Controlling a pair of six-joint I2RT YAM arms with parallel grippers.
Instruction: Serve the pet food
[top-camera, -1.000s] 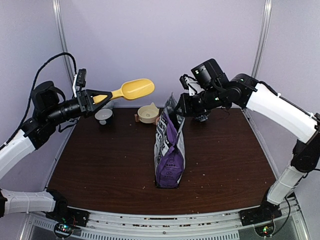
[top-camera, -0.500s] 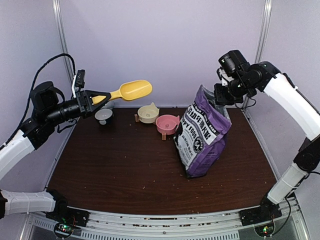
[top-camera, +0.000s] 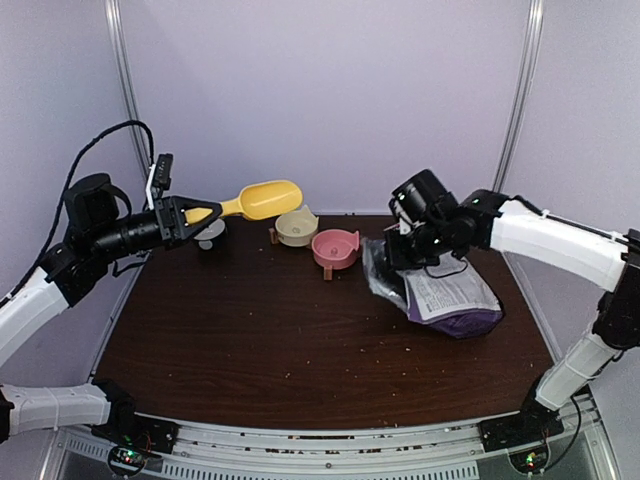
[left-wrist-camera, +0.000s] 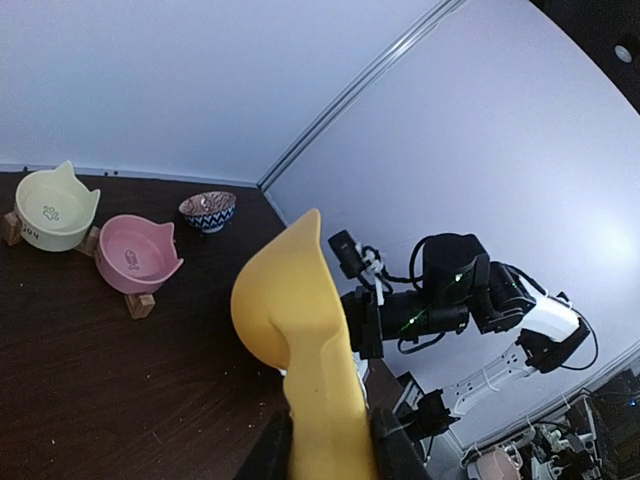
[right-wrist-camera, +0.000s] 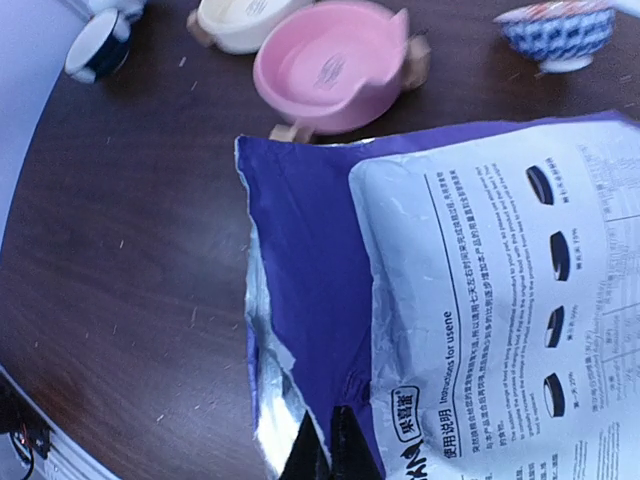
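Observation:
The purple pet food bag (top-camera: 447, 297) lies flat on the right of the table, white back label up. Its torn open mouth (right-wrist-camera: 262, 330) faces left, towards the pink bowl. My right gripper (top-camera: 398, 252) is shut on the bag's top edge, and its fingertips (right-wrist-camera: 345, 447) pinch the foil rim in the right wrist view. No kibble shows; it is hidden inside the bag. My left gripper (top-camera: 183, 216) is shut on the handle of the yellow scoop (top-camera: 264, 198), held in the air at the back left. The scoop (left-wrist-camera: 290, 320) shows in the lower middle of the left wrist view.
A pink cat-ear bowl (top-camera: 335, 246), a cream cat-ear bowl (top-camera: 297, 226) and a small grey cup (top-camera: 208, 232) stand along the back. A blue patterned bowl (right-wrist-camera: 555, 30) stands behind the bag. Crumbs are scattered over the dark table (top-camera: 230, 330).
The bag stood upright at mid-table, was lifted tilted to the right, and now lies flat at the right with its label up. The scoop has dropped slightly.

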